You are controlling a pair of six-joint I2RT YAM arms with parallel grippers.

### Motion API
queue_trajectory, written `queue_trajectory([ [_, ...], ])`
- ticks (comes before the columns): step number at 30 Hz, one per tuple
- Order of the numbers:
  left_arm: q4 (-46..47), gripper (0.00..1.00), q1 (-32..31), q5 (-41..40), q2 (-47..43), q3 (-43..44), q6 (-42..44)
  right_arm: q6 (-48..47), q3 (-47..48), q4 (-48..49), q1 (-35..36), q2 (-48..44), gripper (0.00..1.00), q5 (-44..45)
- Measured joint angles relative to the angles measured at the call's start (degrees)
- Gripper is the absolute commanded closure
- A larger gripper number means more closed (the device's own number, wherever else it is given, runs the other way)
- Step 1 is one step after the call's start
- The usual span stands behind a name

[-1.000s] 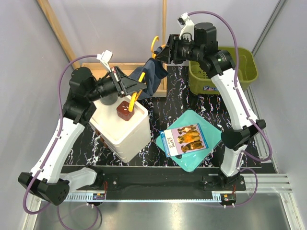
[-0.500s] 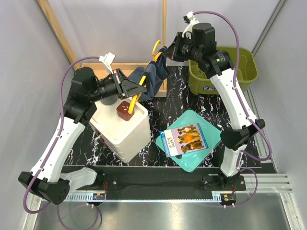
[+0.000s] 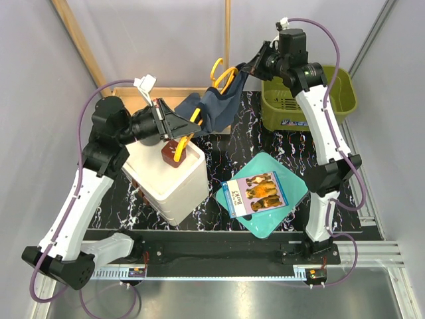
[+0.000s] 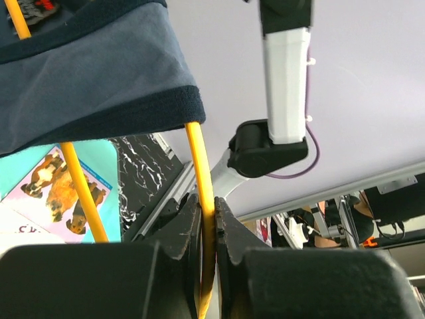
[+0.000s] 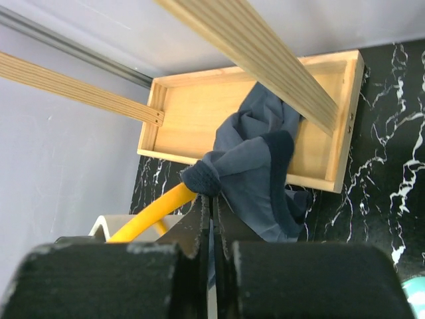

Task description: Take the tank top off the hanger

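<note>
The yellow-orange hanger [image 3: 224,76] is held in the air above the wooden tray. The dark slate-blue tank top [image 3: 212,109] hangs stretched between the two grippers. My left gripper [image 3: 178,124] is shut on the hanger's lower bar [image 4: 202,199]. My right gripper [image 3: 247,67] is shut on a bunched strap of the tank top [image 5: 202,178], pulling it right and slightly down along the hanger's arm [image 5: 149,209]. In the left wrist view the tank top's hem [image 4: 99,80] drapes over the hanger.
A wooden tray [image 3: 163,96] and upright wooden posts [image 3: 227,30] stand at the back. A white box [image 3: 169,183] with a dark red cube [image 3: 174,154] sits left. A green basket [image 3: 312,100] is at right. A teal plate [image 3: 275,216] holds a picture book [image 3: 257,193].
My right gripper has moved to the right and slightly down with the tank top's strap, stretching the fabric and baring more of the hanger's hook. The left gripper holds nearly still.
</note>
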Motion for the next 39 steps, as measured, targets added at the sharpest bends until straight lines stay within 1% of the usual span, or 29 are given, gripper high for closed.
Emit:
queue_trajectory([
  [12,7.1,1.00,1.4,1.7,-1.2,-0.3,-2.9,1.9,-0.1,-1.5,-1.6,1.6,1.00,-5.0],
  [17,7.8,1.00,1.6,0.1,-2.1,-0.5,-3.9,2.7,-1.2,-1.5,-1.6,1.7,1.00,-7.9],
  [20,8.5,1.00,1.6,-2.5,-2.2,-0.5,-4.3,3.3,-1.2,-1.6,-1.6,2.9,0.99,-10.7],
  [22,8.6,1.00,1.6,-4.7,-2.1,-0.5,-4.4,3.8,-0.7,-1.6,-1.4,4.0,0.93,-12.4],
  [24,8.5,1.00,1.6,-6.6,-1.6,0.0,-4.5,4.2,0.2,-1.6,-1.3,5.6,0.84,-14.1],
  [25,8.3,1.00,1.6,-8.2,-0.9,0.8,-4.5,4.2,0.6,-1.8,-1.2,6.3,0.69,-14.9],
  [27,7.6,1.00,1.6,-11.0,0.3,2.3,-4.4,4.3,1.7,-3.2,-0.9,7.8,0.54,-16.2],
  [28,6.8,1.00,1.6,-13.3,1.0,3.1,-4.4,3.6,2.8,-4.9,-0.8,8.7,0.39,-16.8],
  [29,6.5,1.00,1.6,-14.8,1.2,3.3,-4.5,3.4,3.5,-6.0,-0.7,9.0,0.31,-17.0],
  [30,6.2,1.00,1.6,-16.7,1.4,3.3,-4.5,2.8,4.4,-7.8,-0.6,9.4,0.26,-17.0],
  [31,5.7,1.00,1.6,-18.4,1.5,3.3,-4.7,1.8,5.0,-9.4,-0.5,9.5,0.18,-16.8],
  [35,5.2,1.00,1.7,-23.1,2.9,3.7,-5.4,-2.3,6.0,-14.9,0.0,8.7,0.12,-14.4],
  [39,5.3,1.00,1.7,-25.4,5.6,4.8,-6.7,-6.4,4.1,-19.0,1.2,4.9,0.08,-11.3],
])
